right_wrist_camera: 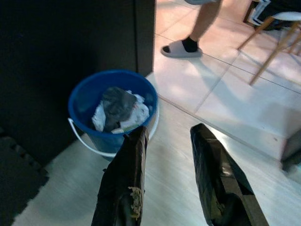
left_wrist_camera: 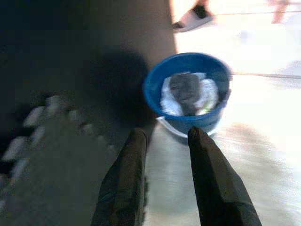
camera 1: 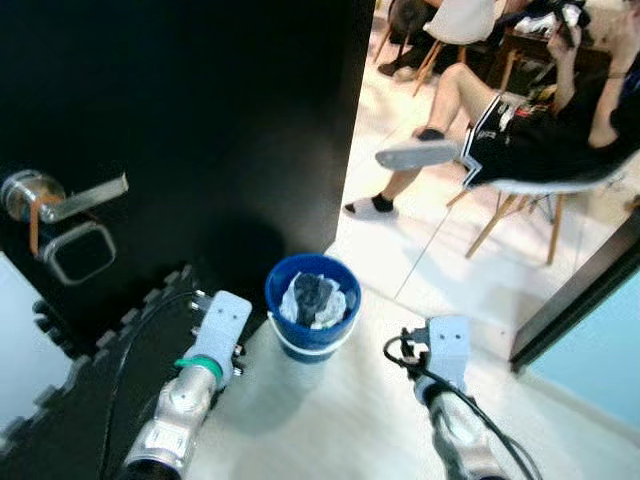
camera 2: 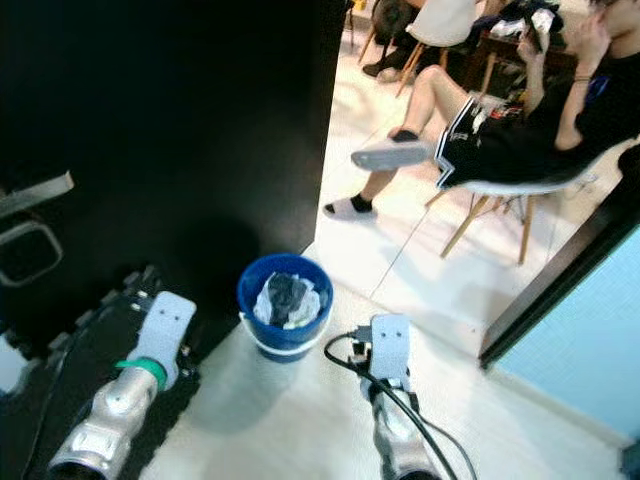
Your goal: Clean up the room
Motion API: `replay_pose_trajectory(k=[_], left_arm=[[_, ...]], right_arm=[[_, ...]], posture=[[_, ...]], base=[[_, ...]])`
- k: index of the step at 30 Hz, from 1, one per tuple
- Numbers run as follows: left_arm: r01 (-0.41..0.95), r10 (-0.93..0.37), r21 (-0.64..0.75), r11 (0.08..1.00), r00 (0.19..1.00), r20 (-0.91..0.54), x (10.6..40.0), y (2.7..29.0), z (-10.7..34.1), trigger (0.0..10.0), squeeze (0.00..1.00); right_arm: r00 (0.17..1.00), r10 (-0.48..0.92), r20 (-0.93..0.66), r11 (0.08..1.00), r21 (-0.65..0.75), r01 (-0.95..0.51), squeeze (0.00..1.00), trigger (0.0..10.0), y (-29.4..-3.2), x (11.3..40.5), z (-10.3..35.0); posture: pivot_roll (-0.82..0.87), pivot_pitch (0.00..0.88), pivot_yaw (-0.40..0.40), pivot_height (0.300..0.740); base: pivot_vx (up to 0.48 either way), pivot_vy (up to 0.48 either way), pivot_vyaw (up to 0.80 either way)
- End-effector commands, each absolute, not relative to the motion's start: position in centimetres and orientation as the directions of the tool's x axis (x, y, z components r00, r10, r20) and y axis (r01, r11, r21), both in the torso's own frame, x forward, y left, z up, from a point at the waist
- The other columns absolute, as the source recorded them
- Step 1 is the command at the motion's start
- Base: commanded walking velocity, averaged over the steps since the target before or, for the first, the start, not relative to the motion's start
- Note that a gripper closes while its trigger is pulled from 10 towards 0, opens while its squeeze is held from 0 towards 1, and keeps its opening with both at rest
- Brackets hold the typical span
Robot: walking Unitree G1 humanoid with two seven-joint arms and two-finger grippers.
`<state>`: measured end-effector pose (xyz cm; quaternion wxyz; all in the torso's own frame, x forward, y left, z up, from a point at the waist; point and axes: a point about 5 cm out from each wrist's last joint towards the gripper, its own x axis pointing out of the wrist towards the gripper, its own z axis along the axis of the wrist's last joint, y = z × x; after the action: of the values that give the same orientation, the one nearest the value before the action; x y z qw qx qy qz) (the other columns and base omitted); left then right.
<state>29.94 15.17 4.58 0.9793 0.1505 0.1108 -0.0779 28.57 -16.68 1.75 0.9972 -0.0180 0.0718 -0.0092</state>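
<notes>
At six o'clock, nearest the camera, the two silver arms reach forward over the pale floor (camera 1: pixel 340 420). The left gripper (left_wrist_camera: pixel 165 136) hangs at about seven o'clock, its two black fingers (left_wrist_camera: pixel 127 179) spread apart with nothing between them, above the edge of a dark foam mat (camera 1: pixel 90 400). The right gripper (right_wrist_camera: pixel 167 134) sits at about five o'clock, fingers likewise parted and empty. Between and just ahead of them stands a blue bucket (camera 1: pixel 312 305) holding crumpled white paper and a dark rag (camera 1: pixel 315 293). Behind it, from nine to twelve o'clock, is a black door (camera 1: pixel 200 130) with a metal lever handle (camera 1: pixel 70 200). At two o'clock a person (camera 1: pixel 520 130) sits on a white chair (camera 1: pixel 530 195), wearing slides.
</notes>
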Motion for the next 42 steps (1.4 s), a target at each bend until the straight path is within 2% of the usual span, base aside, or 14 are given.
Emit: replay_pose_trajectory(k=[1,12,25,29,34,36,42], left_arm=[[0.195,-0.126,0.271,0.943,0.96,-0.25,29.7,15.0,4.2,10.0,0.0],[0.193,-0.125,0.269,0.944,0.96,-0.251,29.7,15.1,4.2,10.0,0.0],[0.202,-0.132,0.268,0.942,0.957,-0.258,29.6,15.0,4.0,10.0,0.0],[0.279,-0.196,0.296,0.913,0.939,-0.283,29.7,14.2,3.6,10.0,0.0],[0.298,-0.213,0.302,0.906,0.935,-0.284,30.0,13.9,3.8,10.0,0.0],[0.332,-0.254,0.306,0.892,0.929,-0.269,31.0,13.2,4.8,10.0,0.0],[0.346,-0.271,0.317,0.883,0.928,-0.256,31.9,13.3,5.6,10.0,0.0]], right_arm=[[0.986,-0.021,-0.166,0.999,-0.037,0.015,0.0,10.0,-16.6,28.2,1.2],[0.984,-0.027,-0.174,0.999,-0.026,0.023,0.0,10.0,-16.7,28.1,1.1],[0.983,-0.037,-0.18,0.999,-0.023,0.033,0.0,10.0,-16.9,28.0,1.0],[0.983,-0.076,-0.167,0.997,-0.026,0.073,0.0,10.0,-17.8,28.0,1.2],[0.983,-0.092,-0.16,0.996,-0.026,0.089,0.0,10.0,-18.1,27.9,1.3],[0.978,-0.151,-0.141,0.988,-0.019,0.15,0.0,10.0,-19.0,27.7,1.4],[0.974,-0.185,-0.131,0.983,-0.01,0.185,0.0,10.0,-19.3,27.6,1.5]], posture=[[0.07,0.0,0.016,0.74],[0.07,0.0,0.016,0.74],[0.07,0.001,0.015,0.74],[0.05,0.014,0.04,0.74],[0.04,0.019,0.065,0.74],[0.01,0.023,0.113,0.74],[0.01,0.02,0.122,0.74]], base=[[-0.322,0.0,0.0],[-0.32,0.0,0.0],[-0.322,0.0,-0.48],[-0.321,0.0,-0.48],[-0.319,0.0,-0.48],[-0.321,0.0,-0.48],[-0.321,0.0,-0.48]])
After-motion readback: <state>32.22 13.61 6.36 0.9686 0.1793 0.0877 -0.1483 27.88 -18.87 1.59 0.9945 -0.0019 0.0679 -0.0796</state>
